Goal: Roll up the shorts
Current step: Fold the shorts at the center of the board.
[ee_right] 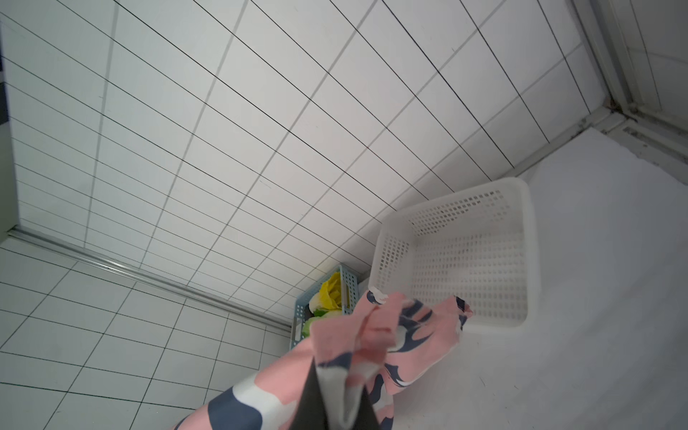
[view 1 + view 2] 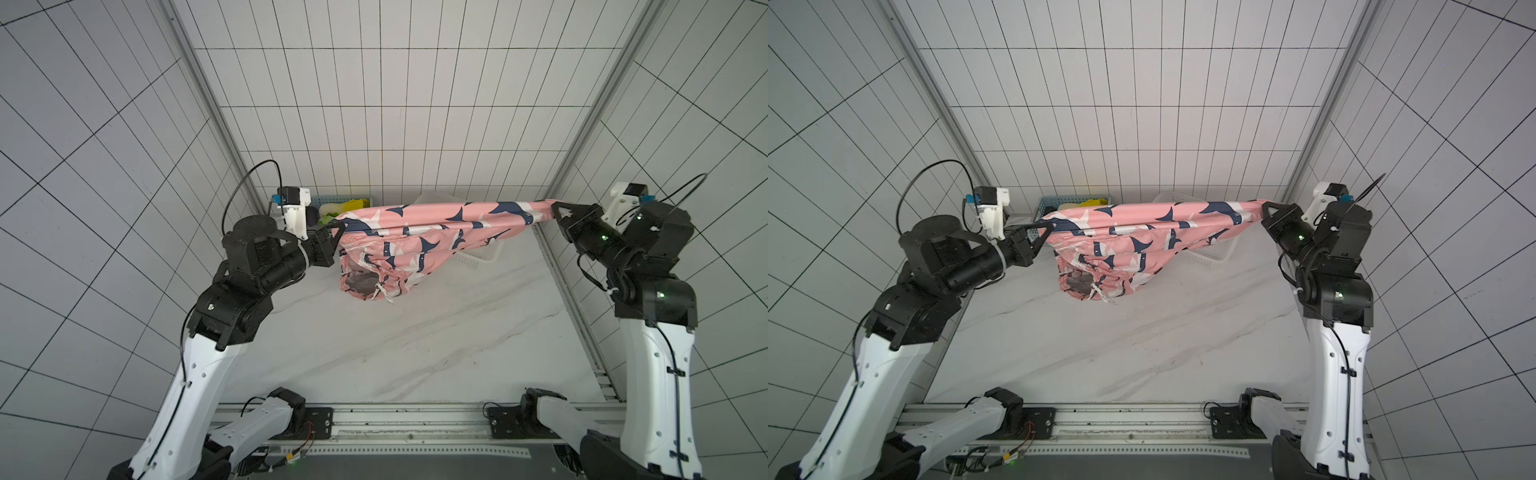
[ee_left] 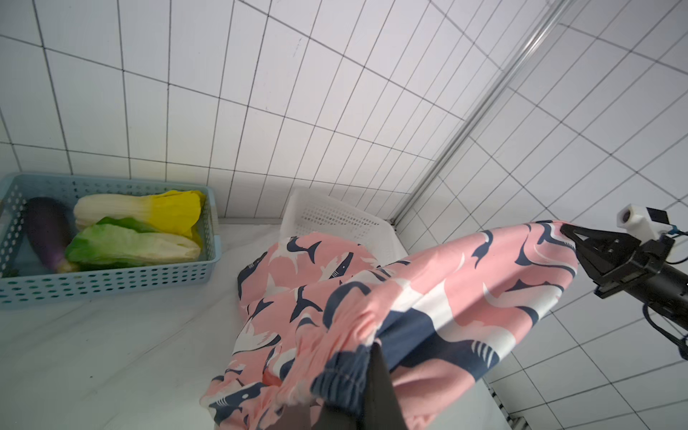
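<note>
My left pincer (image 2: 338, 229) is clamped on one end of the shorts (image 2: 419, 239), at the gathered waistband. From there the pink shark-print cloth stretches across, held up over the table (image 2: 415, 357), its middle sagging and the drawstring dangling. Behind it stand a blue basket (image 3: 111, 284) of vegetables and a white basket (image 1: 523, 208). My right pincer (image 2: 556, 210) pinches the other end tight.
</note>
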Robot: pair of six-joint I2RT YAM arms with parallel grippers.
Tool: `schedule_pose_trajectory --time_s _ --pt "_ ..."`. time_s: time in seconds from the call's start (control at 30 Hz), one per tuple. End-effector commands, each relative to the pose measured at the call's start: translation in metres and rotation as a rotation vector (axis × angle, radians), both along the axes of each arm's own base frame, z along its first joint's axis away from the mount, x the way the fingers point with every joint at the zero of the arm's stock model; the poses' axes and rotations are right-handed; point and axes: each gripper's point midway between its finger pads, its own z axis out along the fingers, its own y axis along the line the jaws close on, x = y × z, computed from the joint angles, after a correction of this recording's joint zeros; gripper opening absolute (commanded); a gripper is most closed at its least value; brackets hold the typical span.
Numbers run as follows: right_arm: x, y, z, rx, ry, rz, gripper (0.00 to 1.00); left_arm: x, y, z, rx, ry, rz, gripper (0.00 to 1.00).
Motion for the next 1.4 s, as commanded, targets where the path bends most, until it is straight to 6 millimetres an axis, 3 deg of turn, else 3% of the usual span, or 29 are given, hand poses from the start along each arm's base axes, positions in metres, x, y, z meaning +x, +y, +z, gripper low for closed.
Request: schedule_pose_trajectory --time_s 0.0,0.07,0.17,0.27,0.43,0.6,0.67,0.7,0.8,0.93,1.13,1.37 --pt "-0.015 -0.013 0.039 0.005 -0.093 -0.069 0.0 -0.013 -0.002 -0.005 0.017 0.045 -0.054 0.0" --pt "-0.011 -0.009 0.04 0.019 -0.09 -0.046 0.0 -0.01 0.001 -0.015 0.031 0.08 -0.035 0.0" --pt "-0.002 -0.007 0.024 0.049 -0.056 -0.027 0.0 -0.001 0.006 -0.031 0.044 0.122 0.001 0.0" --pt "0.013 -0.008 -0.005 0.064 0.016 -0.029 0.0 0.015 0.014 -0.059 0.067 0.221 0.044 0.0" --pt "0.047 -0.003 -0.071 0.072 0.171 0.009 0.0 0.046 0.022 -0.119 0.057 0.318 0.106 0.0" --pt "0.069 0.009 -0.145 0.065 0.328 0.035 0.0 0.07 0.016 -0.156 -0.034 0.342 0.063 0.02" --pt "0.073 0.012 -0.17 0.056 0.37 0.031 0.0 0.079 0.018 -0.18 -0.021 0.387 0.088 0.3" --pt "0.075 0.016 -0.184 0.055 0.399 0.04 0.0 0.083 0.02 -0.194 -0.008 0.417 0.108 0.5" --pt "0.078 0.023 -0.215 0.057 0.469 0.058 0.0 0.08 0.021 -0.223 0.003 0.499 0.11 0.73" --pt "0.083 0.023 -0.231 0.043 0.492 0.05 0.0 0.062 0.019 -0.249 -0.084 0.513 0.121 0.8" --pt "0.089 0.025 -0.244 0.042 0.531 0.053 0.0 0.039 -0.011 -0.262 -0.227 0.448 0.058 0.85" --pt "0.084 0.027 -0.263 0.003 0.558 0.073 0.0 0.076 -0.035 -0.285 -0.305 0.492 0.04 0.83"
